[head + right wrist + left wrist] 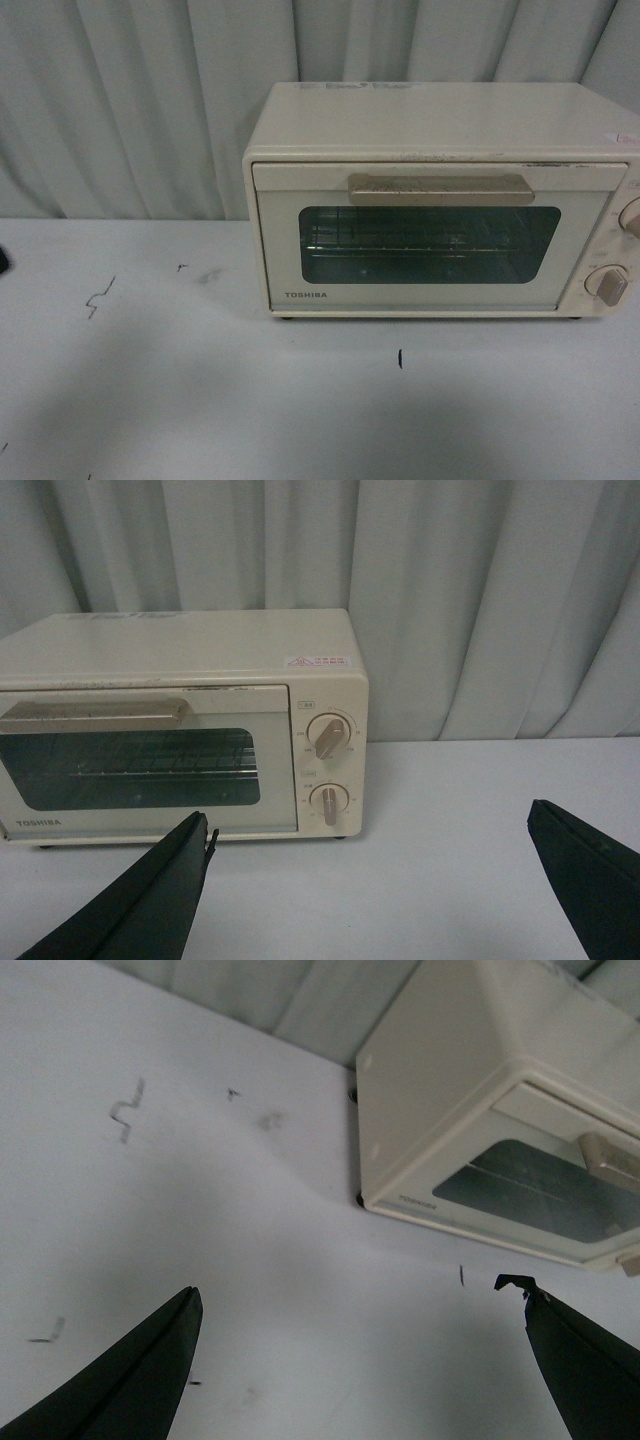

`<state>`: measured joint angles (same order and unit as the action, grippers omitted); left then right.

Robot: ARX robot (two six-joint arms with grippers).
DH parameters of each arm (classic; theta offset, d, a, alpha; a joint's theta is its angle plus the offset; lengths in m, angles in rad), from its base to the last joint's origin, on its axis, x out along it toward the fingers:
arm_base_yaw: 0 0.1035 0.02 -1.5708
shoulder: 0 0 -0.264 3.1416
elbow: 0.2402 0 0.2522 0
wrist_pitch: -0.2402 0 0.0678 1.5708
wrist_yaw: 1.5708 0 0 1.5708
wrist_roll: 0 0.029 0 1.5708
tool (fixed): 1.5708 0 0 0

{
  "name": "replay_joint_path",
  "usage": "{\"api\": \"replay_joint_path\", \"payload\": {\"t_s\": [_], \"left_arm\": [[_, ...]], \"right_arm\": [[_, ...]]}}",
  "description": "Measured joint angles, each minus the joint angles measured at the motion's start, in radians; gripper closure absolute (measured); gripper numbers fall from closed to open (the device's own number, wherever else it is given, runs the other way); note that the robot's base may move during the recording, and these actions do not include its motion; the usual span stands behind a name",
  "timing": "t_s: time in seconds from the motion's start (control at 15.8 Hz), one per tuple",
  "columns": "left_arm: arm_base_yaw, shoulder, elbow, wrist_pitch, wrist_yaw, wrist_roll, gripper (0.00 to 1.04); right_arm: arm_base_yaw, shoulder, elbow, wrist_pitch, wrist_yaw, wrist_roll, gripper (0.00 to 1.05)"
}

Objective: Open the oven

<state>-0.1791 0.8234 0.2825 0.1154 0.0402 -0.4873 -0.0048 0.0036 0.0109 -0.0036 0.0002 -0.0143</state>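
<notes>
Approach step only: finds oven (440,240) shut on white table (150,400), right of centre in front view, backed by curtain (120,100). Shows left gripper (352,1290) and right gripper (370,813) with jaws spread wide, empty, well short of it. Calls next, probably, for closing on beige handle (440,189), then pulling down and outward.

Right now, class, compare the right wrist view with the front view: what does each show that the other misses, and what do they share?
Only the right wrist view: the upper knob whole, plus the open right gripper. Only the front view: the whole bar handle and scribbled marks on the table. Both: the oven, its door shut, the wire rack behind the glass.
</notes>
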Motion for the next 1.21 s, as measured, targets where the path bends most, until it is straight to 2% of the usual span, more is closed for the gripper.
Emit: {"api": "replay_joint_path", "payload": {"t_s": [0.25,0.32,0.44,0.51,0.82,1.21], "left_arm": [[-0.200,0.426,0.083,0.253,-0.008,-0.200,0.07],[-0.263,0.524,0.101,0.303,-0.015,-0.256,0.07],[-0.328,0.629,0.122,0.353,-0.018,-0.305,0.07],[-0.389,0.830,0.175,0.435,-0.013,-0.408,0.07],[-0.401,1.053,0.266,0.540,-0.034,-0.592,0.07],[-0.362,1.094,0.261,0.506,-0.148,-0.765,0.07]], "right_arm": [[0.000,0.000,0.000,0.000,0.000,0.000,0.06],[0.000,0.000,0.000,0.000,0.000,0.000,0.06],[0.000,0.000,0.000,0.000,0.000,0.000,0.06],[0.000,0.000,0.000,0.000,0.000,0.000,0.06],[0.000,0.000,0.000,0.000,0.000,0.000,0.06],[0.000,0.000,0.000,0.000,0.000,0.000,0.06]]}}
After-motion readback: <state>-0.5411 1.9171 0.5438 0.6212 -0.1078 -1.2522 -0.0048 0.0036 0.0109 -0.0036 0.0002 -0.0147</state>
